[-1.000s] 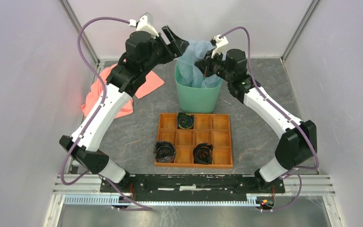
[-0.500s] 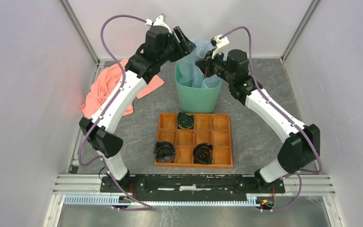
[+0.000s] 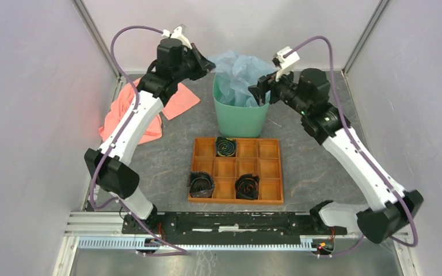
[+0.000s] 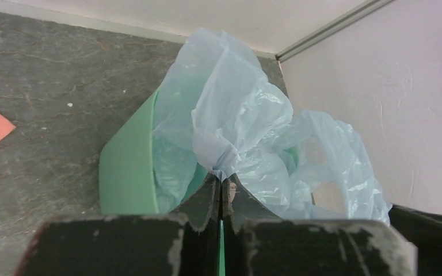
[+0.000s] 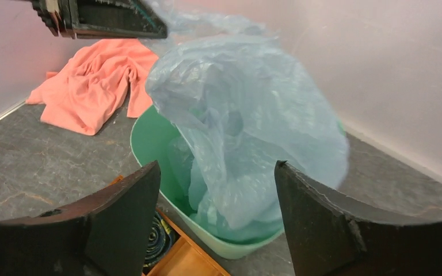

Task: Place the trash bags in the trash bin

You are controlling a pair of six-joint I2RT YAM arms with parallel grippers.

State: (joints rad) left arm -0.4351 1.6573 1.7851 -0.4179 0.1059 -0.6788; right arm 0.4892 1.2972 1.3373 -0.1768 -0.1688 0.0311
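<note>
The trash bag point(image 3: 239, 72), pale blue and crinkly, sits partly inside the mint-green trash bin point(image 3: 242, 118) and billows above its rim. My left gripper point(image 3: 207, 62) is at the bin's back-left rim, shut on a pinched fold of the bag point(image 4: 236, 115); in the left wrist view its tips point(image 4: 223, 178) meet on the plastic, with the bin wall point(image 4: 126, 167) to the left. My right gripper point(image 3: 260, 92) hangs open just right of the bin. In the right wrist view its fingers point(image 5: 216, 164) frame the bag point(image 5: 247, 115) and the bin point(image 5: 149, 144) without touching either.
A salmon-pink cloth point(image 3: 144, 109) lies left of the bin by the left wall. An orange-brown wooden compartment tray point(image 3: 276, 172) sits just in front of the bin, holding black coiled rolls point(image 3: 226, 147), point(image 3: 201, 184), point(image 3: 247, 186). Walls close in on the back and both sides.
The left gripper moved to the bin's back-left rim and closed on the bag. The right gripper let go of the bag, opened and drew back to the right.
</note>
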